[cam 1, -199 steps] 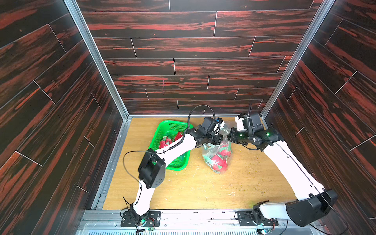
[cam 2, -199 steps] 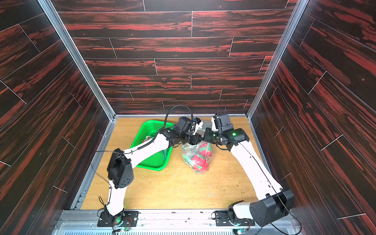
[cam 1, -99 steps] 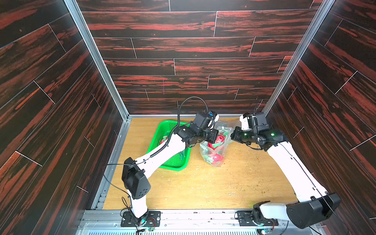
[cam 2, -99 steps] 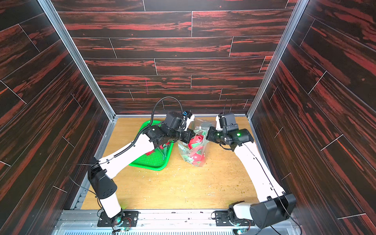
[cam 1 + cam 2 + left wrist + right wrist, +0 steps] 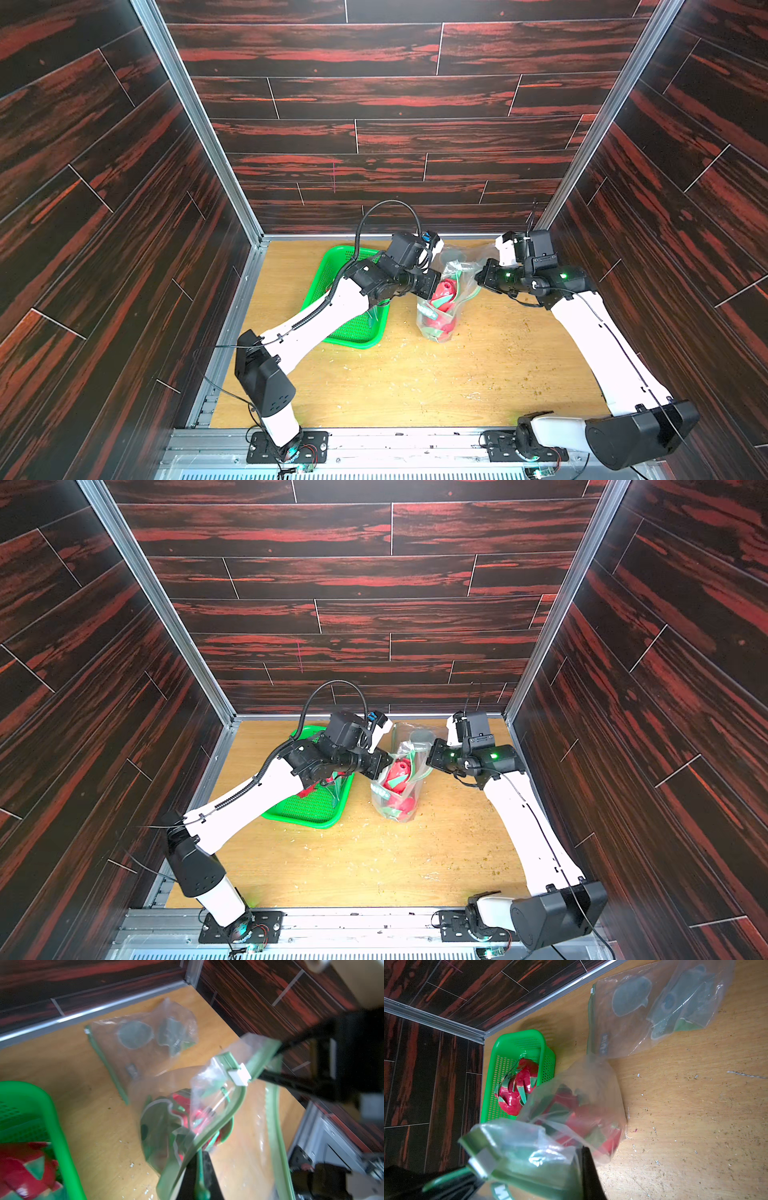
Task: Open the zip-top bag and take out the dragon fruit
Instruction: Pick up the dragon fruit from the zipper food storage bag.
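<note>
One held bag (image 5: 581, 1088), one empty bag (image 5: 643, 1022), one basket (image 5: 519, 1041), four dragon fruit (image 5: 527, 1078)

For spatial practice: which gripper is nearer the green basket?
Left. The left gripper holds the zip-top bag by its rim, beside the green basket; the right gripper holds the rim on the bag's far side.

I see the wooden tabletop (image 5: 415, 382) bearing a green basket (image 5: 330, 270), the filled zip-top bag (image 5: 436, 322), a flat empty bag (image 5: 623, 1028) and crumbs (image 5: 654, 1128).
</note>
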You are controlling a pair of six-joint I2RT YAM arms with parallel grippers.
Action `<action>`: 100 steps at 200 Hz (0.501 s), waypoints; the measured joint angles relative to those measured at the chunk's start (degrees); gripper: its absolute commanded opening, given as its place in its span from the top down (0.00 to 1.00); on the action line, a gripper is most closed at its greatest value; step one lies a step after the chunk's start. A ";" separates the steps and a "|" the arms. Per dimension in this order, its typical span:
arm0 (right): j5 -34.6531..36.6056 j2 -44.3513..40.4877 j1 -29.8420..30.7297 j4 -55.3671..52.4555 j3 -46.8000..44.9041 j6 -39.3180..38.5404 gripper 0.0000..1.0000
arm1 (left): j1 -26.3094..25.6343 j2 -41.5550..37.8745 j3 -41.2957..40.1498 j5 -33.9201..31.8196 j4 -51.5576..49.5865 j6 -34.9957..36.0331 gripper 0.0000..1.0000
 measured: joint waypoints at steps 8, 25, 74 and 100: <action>-0.44 0.15 -0.09 0.00 0.07 0.02 1.00 | 0.00 -0.26 -0.35 0.66 -0.04 0.63 1.00; -1.62 0.63 -0.22 0.07 0.46 0.20 1.00 | 0.00 -0.39 -0.48 1.55 -0.85 1.73 1.00; -4.46 1.22 -0.22 0.31 1.75 0.44 1.00 | 0.00 -0.39 -0.48 2.14 -2.16 3.82 1.00; -5.46 2.32 -0.22 0.59 2.32 0.61 1.00 | -0.98 -0.13 -0.46 2.73 -2.99 5.77 1.00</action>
